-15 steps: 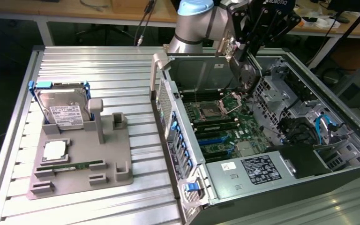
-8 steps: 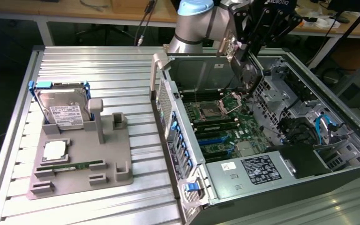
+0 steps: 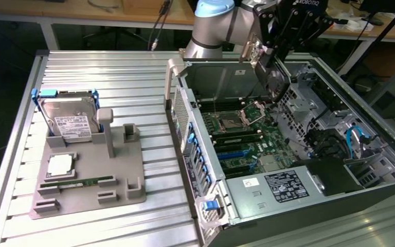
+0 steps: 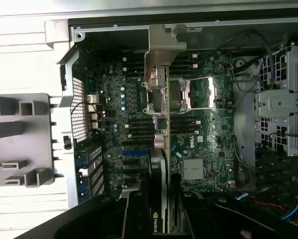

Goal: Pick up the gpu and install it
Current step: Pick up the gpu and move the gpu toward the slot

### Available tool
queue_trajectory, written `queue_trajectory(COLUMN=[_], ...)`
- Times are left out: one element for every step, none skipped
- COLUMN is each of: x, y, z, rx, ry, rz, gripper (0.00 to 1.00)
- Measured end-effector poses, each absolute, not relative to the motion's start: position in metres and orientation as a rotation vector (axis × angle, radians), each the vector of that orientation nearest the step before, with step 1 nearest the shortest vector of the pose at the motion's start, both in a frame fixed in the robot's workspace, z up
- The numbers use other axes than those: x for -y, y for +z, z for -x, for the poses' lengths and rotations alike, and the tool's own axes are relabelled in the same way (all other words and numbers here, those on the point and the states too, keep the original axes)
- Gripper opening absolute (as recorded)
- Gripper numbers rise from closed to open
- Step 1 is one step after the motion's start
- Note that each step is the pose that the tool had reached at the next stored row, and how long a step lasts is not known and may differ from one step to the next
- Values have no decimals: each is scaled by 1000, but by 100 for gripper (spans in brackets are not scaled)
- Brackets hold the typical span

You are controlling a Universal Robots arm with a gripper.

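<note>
One gpu (image 4: pixel 160 55) held edge-on, jaws clamped on its NVIDIA-marked end; gripper (image 4: pixel 161 201) hangs over mobo (image 4: pixel 198 144) of open PC case (image 3: pixel 183 103). Grey parts tray (image 3: pixel 88 175) on tabletop (image 3: pixel 115 67) beside.

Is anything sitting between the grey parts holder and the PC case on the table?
Nothing: in the exterior view the ribbed table between the parts holder and the PC case is bare. The gripper holds the gpu over the case.

On the tabletop (image 3: pixel 115 67), a parts holder (image 3: pixel 125 170) sits at the exterior view's left, with the hard drive (image 3: pixel 67 121) at its far end and the RAM stick (image 3: pixel 74 182) at its near end. The computer case (image 3: pixel 204 206) lies to the right, and the gpu (image 4: pixel 161 99) hangs above its motherboard (image 3: pixel 246 149).
</note>
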State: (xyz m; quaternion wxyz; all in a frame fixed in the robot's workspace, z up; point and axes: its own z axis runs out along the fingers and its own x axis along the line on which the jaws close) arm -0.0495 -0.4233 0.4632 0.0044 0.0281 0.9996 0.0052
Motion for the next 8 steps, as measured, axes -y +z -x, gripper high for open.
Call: queue_trajectory(x=[423,423,423,423,423,423,423,423], y=[463,463,463,463,463,463,463,463], z=[49,48,47,46,45,44,44,43], rx=[-3132,-3132,-3132,-3132,-3132,-3132,-3132,-3132], ry=[16,16,16,16,16,16,16,16], rz=[-88,-88,-88,-87,-87,-87,-87,-87], gripper=[27,27,27,27,27,27,27,27])
